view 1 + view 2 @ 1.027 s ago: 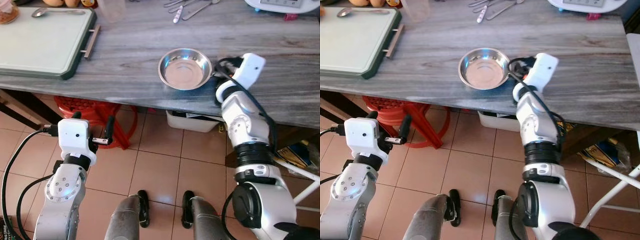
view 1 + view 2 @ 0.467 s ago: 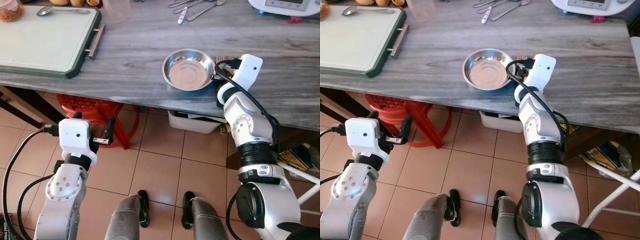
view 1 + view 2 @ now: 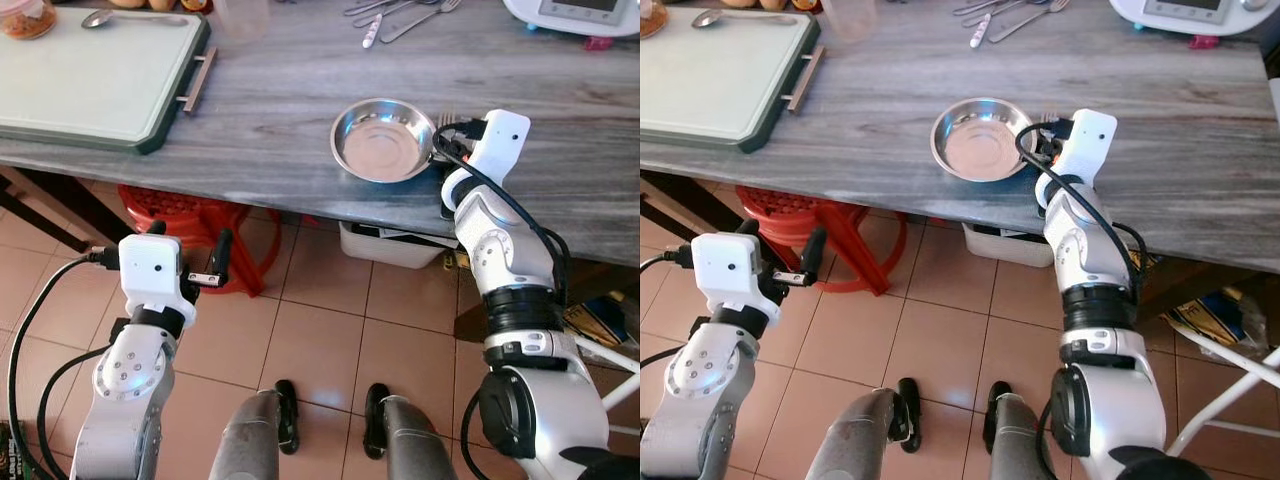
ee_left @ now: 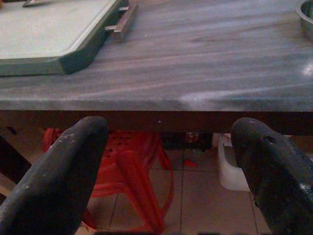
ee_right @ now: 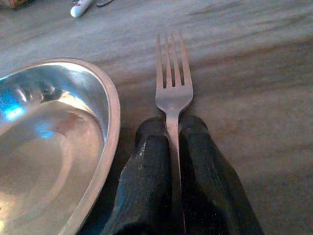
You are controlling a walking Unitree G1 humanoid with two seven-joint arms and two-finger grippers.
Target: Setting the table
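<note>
1. My right hand (image 5: 173, 147) pinches a steel fork (image 5: 172, 83) by its neck, fingers pressed together on it, tines lying forward on the grey wood-grain counter (image 3: 280, 100) just beside the steel bowl (image 3: 382, 139).
2. The fork looks light, stiff and slick; I judge a hold on the narrow neck likely to let it swivel, and one further down the handle steadier.
3. My left hand (image 4: 166, 166) hangs spread just in front of the counter edge, holding nothing, facing a red stool (image 3: 190, 215).
4. No brand, label or writing can be read on the fork, the bowl or the green-rimmed tray (image 3: 95, 70).
</note>
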